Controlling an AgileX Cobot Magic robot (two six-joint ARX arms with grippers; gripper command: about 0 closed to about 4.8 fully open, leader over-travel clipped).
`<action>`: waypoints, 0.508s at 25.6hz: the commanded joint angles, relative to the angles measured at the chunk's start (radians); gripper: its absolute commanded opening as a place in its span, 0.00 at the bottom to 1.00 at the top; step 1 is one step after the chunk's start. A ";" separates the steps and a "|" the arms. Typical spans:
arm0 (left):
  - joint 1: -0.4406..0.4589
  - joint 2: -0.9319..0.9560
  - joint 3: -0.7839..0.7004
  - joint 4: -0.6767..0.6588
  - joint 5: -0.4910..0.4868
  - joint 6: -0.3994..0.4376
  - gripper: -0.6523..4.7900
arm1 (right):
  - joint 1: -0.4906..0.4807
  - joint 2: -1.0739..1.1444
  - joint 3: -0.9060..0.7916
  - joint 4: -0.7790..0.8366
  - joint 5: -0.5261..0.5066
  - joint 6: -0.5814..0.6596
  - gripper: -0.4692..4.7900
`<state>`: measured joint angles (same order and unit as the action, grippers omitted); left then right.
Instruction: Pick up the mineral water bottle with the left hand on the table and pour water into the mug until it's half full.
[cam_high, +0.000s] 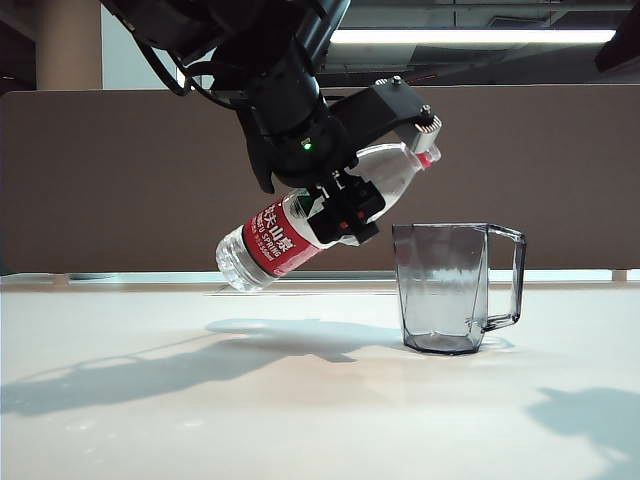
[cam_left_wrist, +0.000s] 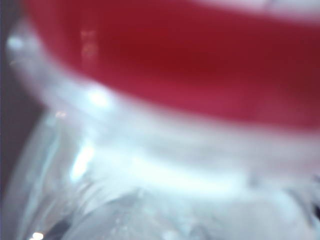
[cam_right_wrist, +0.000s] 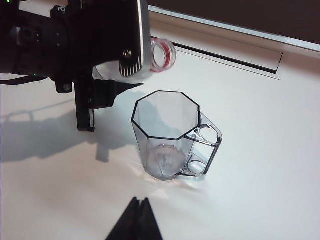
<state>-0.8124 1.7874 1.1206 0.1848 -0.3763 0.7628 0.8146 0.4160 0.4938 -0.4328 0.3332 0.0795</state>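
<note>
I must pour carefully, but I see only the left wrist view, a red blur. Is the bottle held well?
Observer: Yes. The left gripper is clamped around the middle of the mineral water bottle.
Operator: Is water flowing?
Observer: No stream shows. The neck is higher than the base, with its uncapped mouth above the rim of the mug.
Operator: Where is the other arm?
Observer: The right gripper hangs shut above the table, apart from the mug.
</note>
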 joint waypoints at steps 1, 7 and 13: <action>-0.006 -0.002 0.010 0.068 -0.060 0.075 0.61 | 0.000 -0.001 0.007 0.018 0.002 0.003 0.09; -0.006 0.004 0.010 0.080 -0.098 0.115 0.61 | 0.000 -0.001 0.007 0.018 0.001 0.003 0.09; -0.007 0.004 0.010 0.085 -0.099 0.163 0.61 | 0.000 -0.001 0.007 0.018 0.001 0.003 0.09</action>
<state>-0.8150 1.8004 1.1206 0.2245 -0.4618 0.9005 0.8146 0.4160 0.4938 -0.4332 0.3328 0.0795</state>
